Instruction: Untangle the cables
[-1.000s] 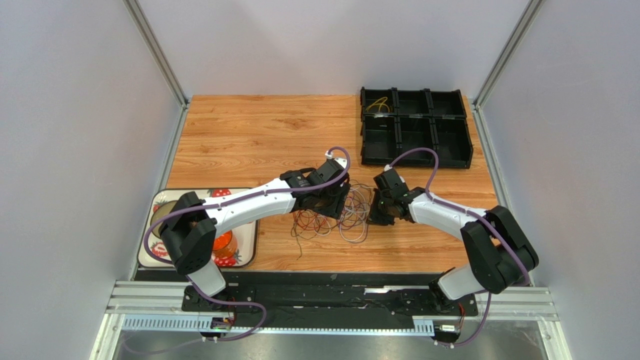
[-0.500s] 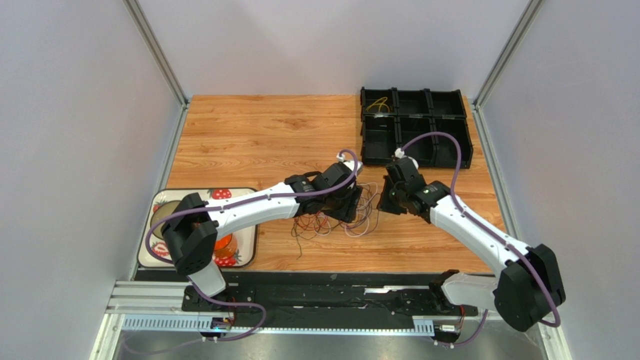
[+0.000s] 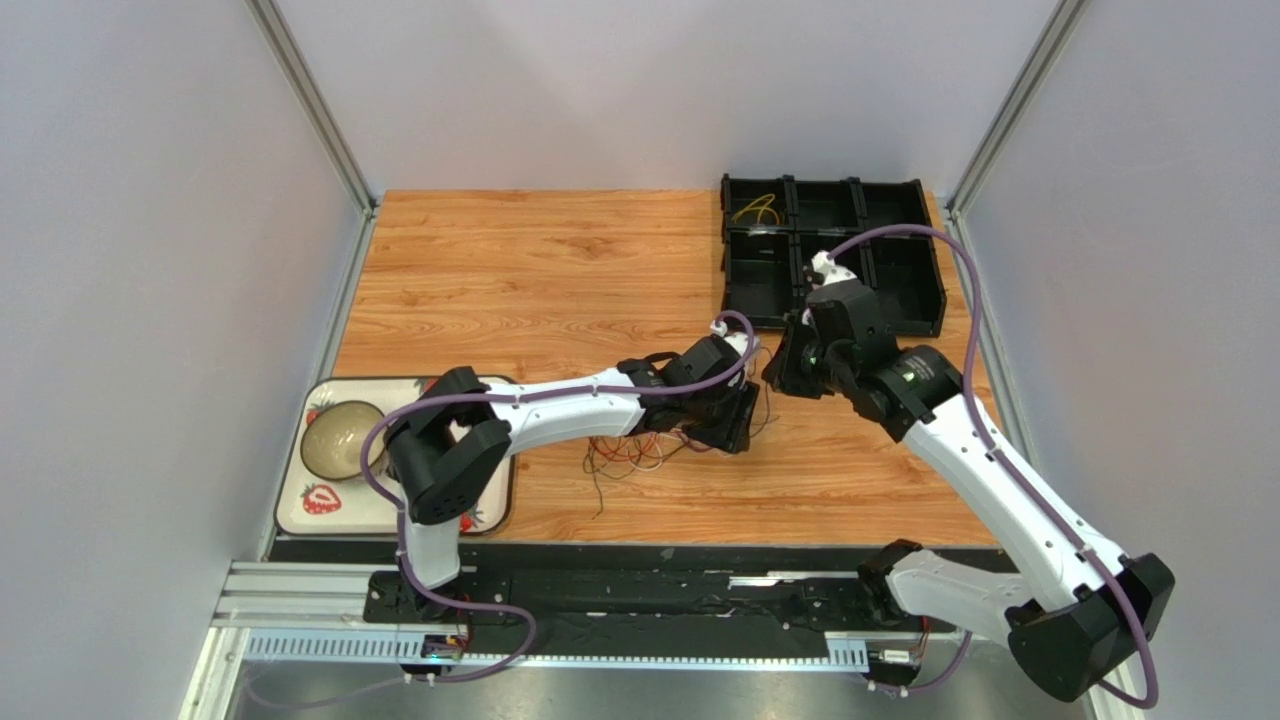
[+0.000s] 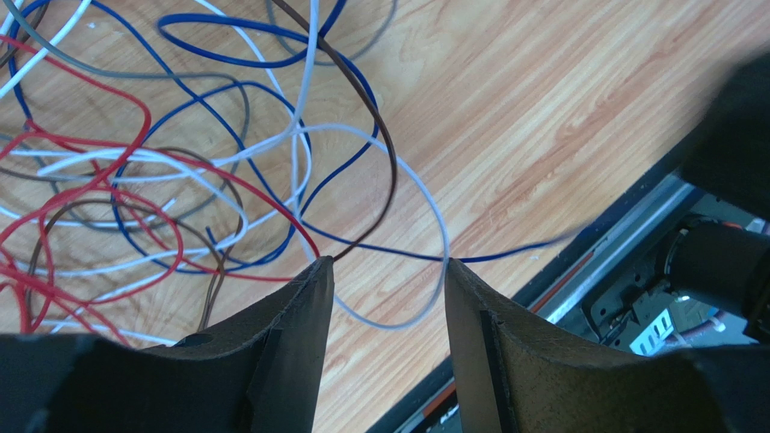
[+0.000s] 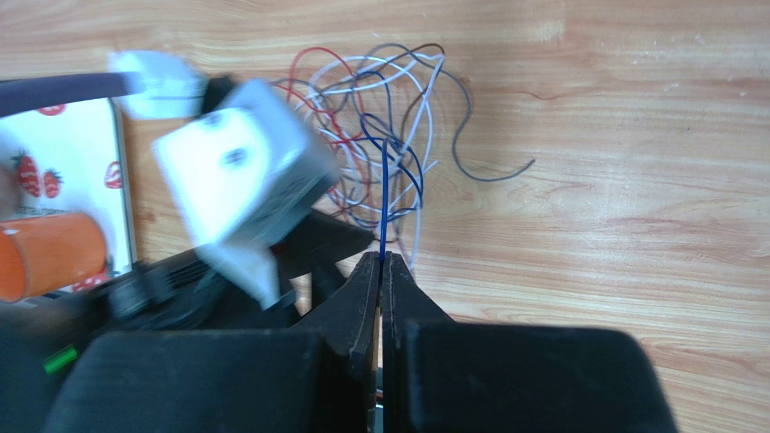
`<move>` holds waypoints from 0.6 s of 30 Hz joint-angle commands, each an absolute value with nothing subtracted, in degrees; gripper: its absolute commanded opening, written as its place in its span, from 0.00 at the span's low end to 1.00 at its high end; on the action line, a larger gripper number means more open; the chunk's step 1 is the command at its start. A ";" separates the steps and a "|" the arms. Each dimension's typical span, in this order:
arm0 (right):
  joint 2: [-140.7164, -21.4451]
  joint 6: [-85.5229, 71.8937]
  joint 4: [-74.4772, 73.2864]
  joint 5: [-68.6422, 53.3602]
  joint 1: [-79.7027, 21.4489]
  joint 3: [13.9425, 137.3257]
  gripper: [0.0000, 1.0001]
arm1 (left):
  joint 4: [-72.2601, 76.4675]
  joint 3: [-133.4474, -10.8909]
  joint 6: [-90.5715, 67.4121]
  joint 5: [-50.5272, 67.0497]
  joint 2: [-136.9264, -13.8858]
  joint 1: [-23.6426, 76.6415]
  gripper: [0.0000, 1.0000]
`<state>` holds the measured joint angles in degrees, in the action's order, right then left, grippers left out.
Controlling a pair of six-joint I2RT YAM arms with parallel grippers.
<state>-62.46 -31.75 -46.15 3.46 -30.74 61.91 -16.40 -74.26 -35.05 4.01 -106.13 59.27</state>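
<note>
- At the lower left of the overhead view, a strawberry-print tray (image 3: 319, 507) is sitting on the wooden table (image 3: 511, 285), with a bowl (image 3: 338, 438) resting in it. Your left arm is reaching across the tray's right part.
- Right of the tray, in the lower middle of the frame, the cables (image 3: 639, 450) are lying flat on the wood in a loose tangle of red, white, blue, grey and brown loops.
- Your left gripper (image 3: 736, 425) is sitting at the tangle's right edge. In its wrist view the jaws are standing partway apart and gripping nothing. The heap is spreading across the upper left, a white loop (image 4: 440, 225) is curving through the gap between the fingers, and a brown cable (image 4: 394, 171) is running down to the tip of the finger on the left.
- Just right of that, your right gripper (image 5: 380, 262) is pinching a blue cable (image 5: 383, 198), jaws fully closed. In its wrist view the strand is rising straight from the fingertips into the tangle at the upper middle of the frame.
- At the upper right of the overhead view, a black compartment tray (image 3: 831, 230) is sitting well apart from the tangle, with a yellow cable (image 3: 760, 210) lying in its upper-left compartment.
</note>
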 commanded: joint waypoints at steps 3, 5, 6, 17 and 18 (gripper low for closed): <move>-58.72 -30.67 -49.13 0.88 -31.11 68.29 0.00 | -13.18 -76.55 -37.35 2.20 -108.28 59.41 0.55; -57.75 -30.76 -49.57 0.88 -31.11 70.31 0.00 | -13.18 -76.20 -37.70 1.06 -108.54 59.41 0.55; -57.40 -30.67 -49.74 0.88 -31.11 71.18 0.00 | -13.36 -76.03 -37.71 0.71 -108.63 59.41 0.55; -56.78 -28.57 -52.38 -2.19 -31.11 86.82 0.00 | -14.76 -75.50 -36.92 -2.55 -108.72 59.41 0.54; -56.78 -28.30 -52.38 -2.11 -31.03 89.19 0.00 | -14.85 -75.50 -36.83 -2.90 -108.63 59.41 0.54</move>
